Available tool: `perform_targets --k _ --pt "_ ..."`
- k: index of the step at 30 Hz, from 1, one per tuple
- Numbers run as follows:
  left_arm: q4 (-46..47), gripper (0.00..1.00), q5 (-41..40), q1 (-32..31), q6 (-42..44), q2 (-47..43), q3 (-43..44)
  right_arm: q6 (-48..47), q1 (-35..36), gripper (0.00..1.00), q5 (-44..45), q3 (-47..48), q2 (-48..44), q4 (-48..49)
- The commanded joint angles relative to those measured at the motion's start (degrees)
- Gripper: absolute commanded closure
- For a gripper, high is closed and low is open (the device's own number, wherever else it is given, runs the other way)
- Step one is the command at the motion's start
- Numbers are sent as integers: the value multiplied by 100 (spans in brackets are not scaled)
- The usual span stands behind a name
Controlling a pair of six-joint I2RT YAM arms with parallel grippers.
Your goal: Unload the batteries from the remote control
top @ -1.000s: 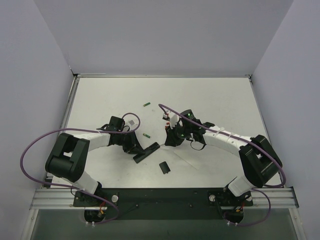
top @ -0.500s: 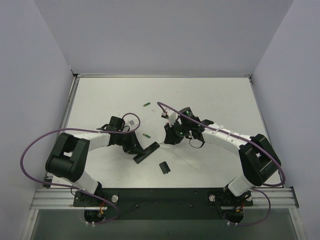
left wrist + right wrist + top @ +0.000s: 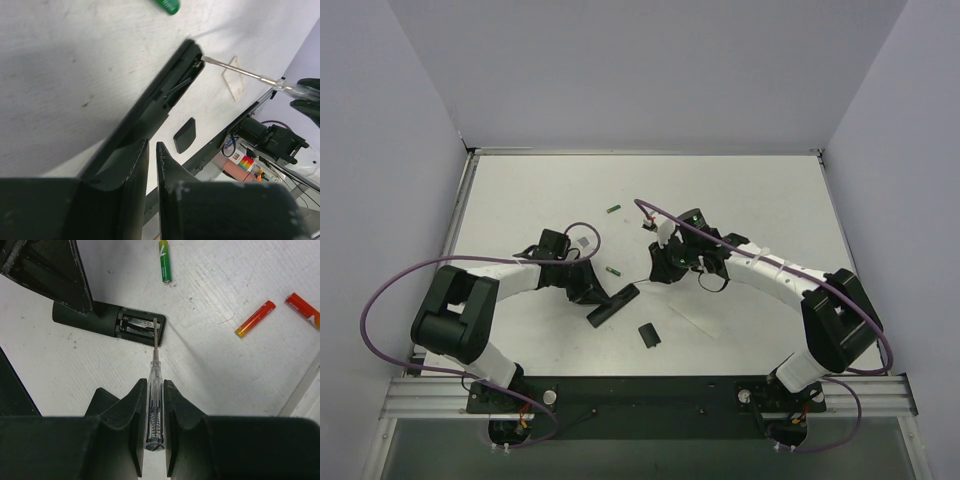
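The black remote control (image 3: 613, 304) lies at centre front with its battery slot (image 3: 137, 323) open and facing up; I cannot tell whether a battery is inside. My left gripper (image 3: 588, 291) is shut, its fingertips (image 3: 82, 300) resting on the remote (image 3: 165, 95). My right gripper (image 3: 156, 383) is shut on a clear-handled screwdriver (image 3: 154, 365), whose tip sits in the slot's end (image 3: 197, 61). One green battery (image 3: 613, 272) lies just behind the remote and shows in the right wrist view (image 3: 164, 267). Another green battery (image 3: 613, 209) lies farther back.
The small black cover piece (image 3: 648, 334) lies in front of the remote and shows in the left wrist view (image 3: 185, 135). Two orange-red batteries (image 3: 255, 318) (image 3: 302, 308) lie right of the remote. A thin clear sheet (image 3: 234, 82) lies beside the screwdriver shaft.
My right gripper has shifted slightly back and left with the screwdriver, tip staying at the remote's end. The left gripper and remote have hardly moved.
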Motion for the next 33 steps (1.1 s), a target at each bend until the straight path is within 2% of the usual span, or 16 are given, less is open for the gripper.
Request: perform_targets --k 1,3,5,6,8,9,10,11,14,17,22,25,28,33 --pt "70 78 149 20 -106 -308 579 -7 8 100 399 327 -621 -208" --pt "-61 77 70 20 -10 -423 965 55 -1 100 637 239 -955 -225" --pt "-272 71 43 20 157 -616 1412 142 7 100 1163 99 -1392 -260" --pt "-378 56 -105 20 332 -712 1563 169 -1 100 1330 11 -1561 -243" --pt "-528 16 -264 20 517 -1072 1774 221 7 100 1831 -366 -2173 -155" --pt "-598 12 -465 20 649 -1213 1941 222 7 100 2094 -533 -2369 -59" --pt "-590 11 -597 20 702 -1484 1994 231 -1 100 2366 -787 -2554 -50" --pt "-624 11 -712 28 781 -1608 2056 222 -10 100 3091 -929 -2825 -49" --pt "-677 10 -1125 28 1054 -2101 2145 231 -71 98 4360 -1429 -2986 -49" --pt "-669 10 -1494 28 1326 -2523 2092 422 -352 96 4715 -1615 -2663 100" --pt "-414 9 -1890 46 1836 -3172 1610 1591 -1328 99 4365 -1317 -1863 -348" --pt "-352 3 -2329 55 1960 -3489 1346 1488 -1399 100 4303 -1282 -1484 -85" --pt "-457 3 -2602 64 1951 -3622 1213 1514 -1407 100 4120 -1325 -1255 161" --pt "-668 3 -2734 72 2030 -3622 1292 1873 -1416 92 4154 -1194 -1053 -269"
